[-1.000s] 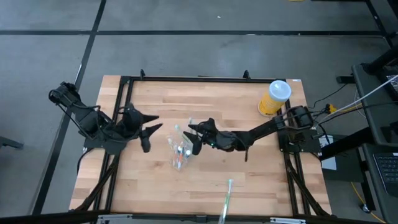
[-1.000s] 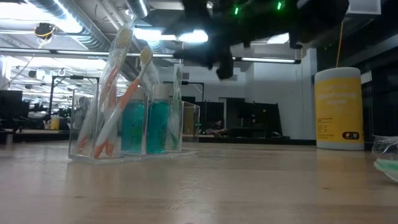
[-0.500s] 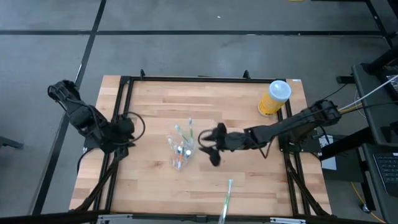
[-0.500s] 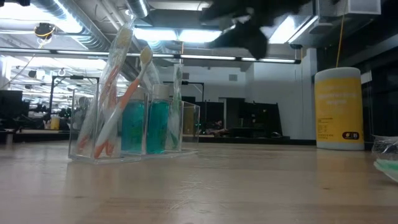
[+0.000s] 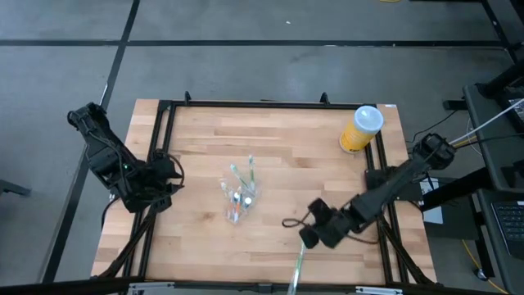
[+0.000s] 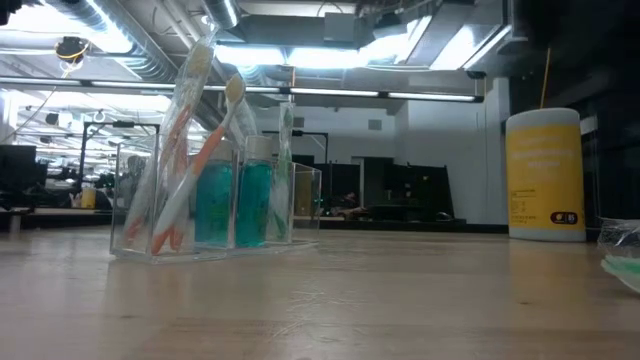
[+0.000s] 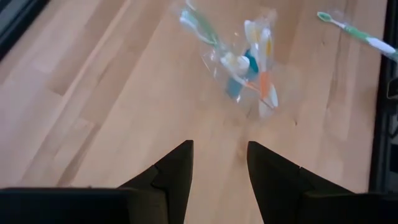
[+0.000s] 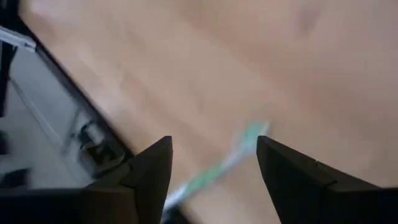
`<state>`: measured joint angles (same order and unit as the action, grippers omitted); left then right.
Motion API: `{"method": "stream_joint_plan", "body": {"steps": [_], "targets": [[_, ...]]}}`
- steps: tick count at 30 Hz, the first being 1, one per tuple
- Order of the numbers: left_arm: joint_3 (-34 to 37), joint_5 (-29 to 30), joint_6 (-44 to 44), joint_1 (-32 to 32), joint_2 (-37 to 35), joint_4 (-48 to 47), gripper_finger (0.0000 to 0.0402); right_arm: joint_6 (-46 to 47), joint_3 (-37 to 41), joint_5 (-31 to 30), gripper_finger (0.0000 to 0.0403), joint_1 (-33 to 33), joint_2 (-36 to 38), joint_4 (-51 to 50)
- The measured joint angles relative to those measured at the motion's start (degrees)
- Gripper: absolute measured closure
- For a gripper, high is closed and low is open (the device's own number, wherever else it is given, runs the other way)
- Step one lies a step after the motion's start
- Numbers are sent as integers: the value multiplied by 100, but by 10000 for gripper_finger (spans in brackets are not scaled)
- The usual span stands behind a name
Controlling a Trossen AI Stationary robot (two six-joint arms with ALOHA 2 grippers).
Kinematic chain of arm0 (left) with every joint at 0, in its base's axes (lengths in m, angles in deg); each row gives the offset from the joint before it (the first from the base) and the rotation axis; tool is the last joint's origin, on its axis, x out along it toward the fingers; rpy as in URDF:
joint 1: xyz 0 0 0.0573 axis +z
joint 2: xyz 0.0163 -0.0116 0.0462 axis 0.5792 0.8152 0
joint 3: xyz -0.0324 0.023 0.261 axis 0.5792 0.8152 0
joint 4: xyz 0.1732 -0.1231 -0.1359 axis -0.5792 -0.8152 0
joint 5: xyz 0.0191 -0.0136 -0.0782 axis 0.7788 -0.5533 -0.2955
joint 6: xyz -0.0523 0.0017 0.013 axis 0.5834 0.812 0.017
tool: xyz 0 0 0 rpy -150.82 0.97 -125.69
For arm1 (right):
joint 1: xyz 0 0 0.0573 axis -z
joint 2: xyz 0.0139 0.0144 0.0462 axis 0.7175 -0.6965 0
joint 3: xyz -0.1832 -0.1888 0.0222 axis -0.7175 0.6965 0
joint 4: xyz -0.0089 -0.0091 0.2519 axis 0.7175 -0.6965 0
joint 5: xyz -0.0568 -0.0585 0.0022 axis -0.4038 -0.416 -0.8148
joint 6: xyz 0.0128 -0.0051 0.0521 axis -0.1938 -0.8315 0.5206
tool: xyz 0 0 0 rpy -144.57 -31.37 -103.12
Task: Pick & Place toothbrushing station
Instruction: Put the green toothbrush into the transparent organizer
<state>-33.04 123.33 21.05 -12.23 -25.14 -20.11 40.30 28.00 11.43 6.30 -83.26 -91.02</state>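
A clear holder (image 5: 239, 197) stands mid-table on its base, with several toothbrushes and two teal bottles upright in it; it also shows in the low view (image 6: 215, 190) and the left wrist view (image 7: 245, 59). A green and white toothbrush (image 5: 298, 260) lies flat by the table's near edge. My right gripper (image 5: 304, 238) is open above the toothbrush's far end, which shows blurred between the fingers in the right wrist view (image 8: 230, 158). My left gripper (image 5: 168, 180) is open and empty at the table's left edge, pointing toward the holder.
A yellow canister (image 5: 361, 129) with a white lid stands at the table's far right corner; it also shows in the low view (image 6: 544, 172). A black frame (image 5: 246, 104) runs along the table's edges. Bare wood lies between the holder and the lying toothbrush.
My right gripper has gone from beside the holder toward the table's near edge and right, and now is over the lying toothbrush. My left gripper has drawn back from the holder toward the table's left edge. The holder and its brushes have stayed in place.
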Motion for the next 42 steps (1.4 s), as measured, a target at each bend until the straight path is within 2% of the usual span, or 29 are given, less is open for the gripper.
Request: {"method": "stream_joint_plan", "body": {"steps": [3,5,9,19,27,32,39,42], "targets": [[-2,59,25,1,0,-4,254,1148,-29,388,175,-352,-149,64],[0,61,57,1,2,-5,254,1723,-28,407,177,-539,-195,182],[0,73,41,1,2,-4,254,2423,-32,675,175,-636,-367,273],[-26,137,47,9,2,-7,254,2185,-32,959,172,-278,-1210,730],[-44,121,163,9,-24,6,254,2042,-54,924,177,-190,-1842,1665],[-44,108,210,9,-24,14,254,2043,-48,763,227,-188,-1851,1560],[-46,132,230,9,-24,65,254,1821,-36,523,378,-188,-1880,1442],[-46,190,281,9,-24,87,254,1731,-34,257,392,-148,-1883,1425]]}}
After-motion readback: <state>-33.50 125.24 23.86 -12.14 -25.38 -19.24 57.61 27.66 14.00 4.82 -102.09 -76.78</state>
